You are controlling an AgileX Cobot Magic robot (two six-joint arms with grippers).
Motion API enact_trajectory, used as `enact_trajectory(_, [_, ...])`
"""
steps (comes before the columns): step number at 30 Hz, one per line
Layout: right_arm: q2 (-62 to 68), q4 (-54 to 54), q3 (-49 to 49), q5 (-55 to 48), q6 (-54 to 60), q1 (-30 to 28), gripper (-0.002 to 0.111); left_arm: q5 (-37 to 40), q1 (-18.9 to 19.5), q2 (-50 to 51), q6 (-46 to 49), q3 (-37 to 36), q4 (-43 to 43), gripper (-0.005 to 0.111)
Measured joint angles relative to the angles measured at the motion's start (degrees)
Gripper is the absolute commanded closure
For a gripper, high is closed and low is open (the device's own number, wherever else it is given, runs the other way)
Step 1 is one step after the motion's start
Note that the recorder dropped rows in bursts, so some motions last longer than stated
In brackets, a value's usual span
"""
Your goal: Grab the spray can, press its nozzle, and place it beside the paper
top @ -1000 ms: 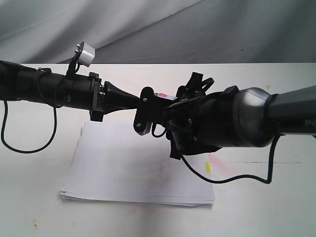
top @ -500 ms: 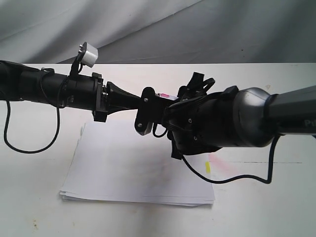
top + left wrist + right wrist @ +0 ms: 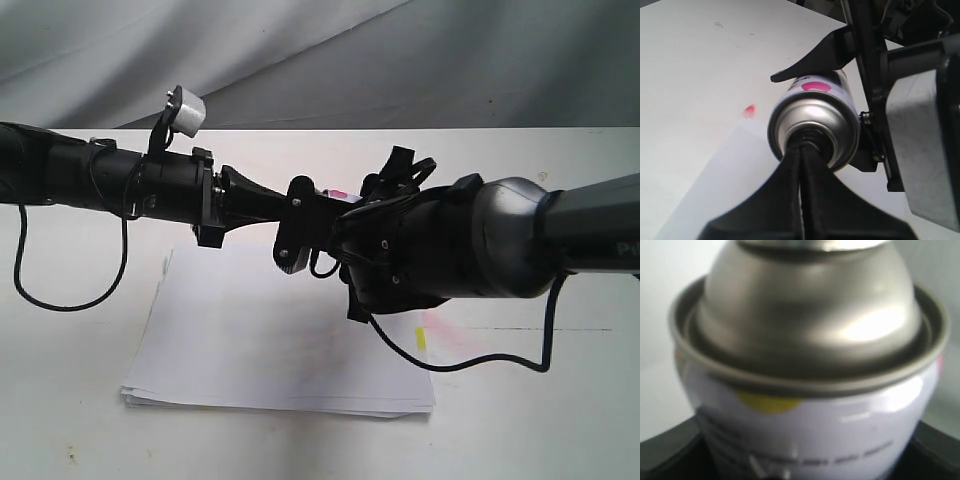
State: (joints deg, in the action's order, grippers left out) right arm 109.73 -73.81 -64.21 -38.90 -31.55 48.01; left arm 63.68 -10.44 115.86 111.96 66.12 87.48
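The spray can (image 3: 815, 107) is held off the table over the paper (image 3: 250, 340), my right gripper (image 3: 840, 100) shut around its body. The right wrist view is filled by the spray can (image 3: 805, 410): silver dome, yellow dot, printed text. My left gripper (image 3: 805, 147) is shut, its joined tips set against the middle of the can's domed top, where they hide the nozzle. From the exterior, the left gripper (image 3: 285, 205) meets the right gripper (image 3: 320, 215) above the paper's far edge, and only a pink-marked sliver of the can (image 3: 338, 194) shows.
A yellow tab (image 3: 421, 339) sticks out at the paper's right edge, beside a pink stain (image 3: 440, 325) on the white table (image 3: 560, 420). A black cable (image 3: 470, 360) hangs from the right arm. A grey cloth backdrop (image 3: 320, 60) closes the far side.
The left arm has slid slightly to the right, its shut gripper still against the can's top. The right arm and the can have stayed put.
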Motion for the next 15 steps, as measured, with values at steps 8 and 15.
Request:
enact_trajectory(8, [0.0, -1.82, -0.25, 5.56, 0.0, 0.66, 0.108, 5.4, 7.72, -0.41, -1.45, -0.53, -2.97, 0.107])
enact_trajectory(15, [0.0, -2.03, -0.25, 5.55, 0.0, 0.66, 0.108, 5.76, 9.08, -3.37, -1.45, -1.69, -3.1, 0.107])
